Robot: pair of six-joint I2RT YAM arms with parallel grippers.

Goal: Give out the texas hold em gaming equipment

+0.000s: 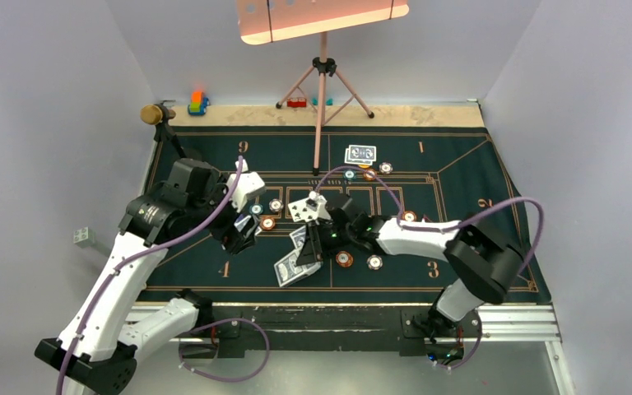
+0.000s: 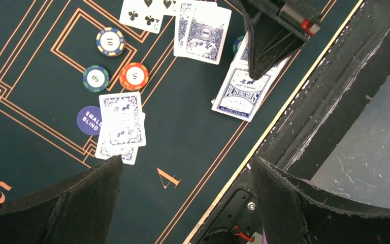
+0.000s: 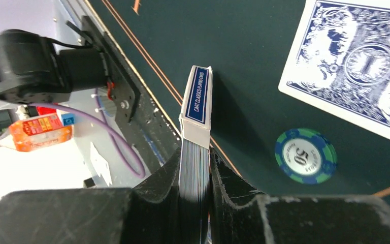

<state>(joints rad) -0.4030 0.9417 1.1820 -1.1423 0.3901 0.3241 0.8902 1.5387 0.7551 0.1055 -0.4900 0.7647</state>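
Note:
My right gripper (image 3: 195, 162) is shut on a deck of playing cards (image 3: 195, 152) that sticks out of its blue and white box (image 3: 197, 99), held on edge just above the green felt. From above, the box (image 1: 292, 265) lies near the front middle under the right gripper (image 1: 313, 247). My left gripper (image 2: 187, 168) is open over the number 4 mark with nothing between its fingers. Two blue-backed cards (image 2: 121, 124) lie just beyond its left finger (image 2: 76, 198), beside a small blind button (image 2: 88, 120) and three chips (image 2: 133, 75).
Face-up cards (image 1: 303, 210) lie mid-mat, and blue-backed cards (image 1: 360, 154) with chips lie at the far side. Loose chips (image 1: 344, 259) sit near the front. A tripod (image 1: 321, 90), a microphone (image 1: 156, 113) and toy blocks (image 1: 198, 102) stand at the back edge.

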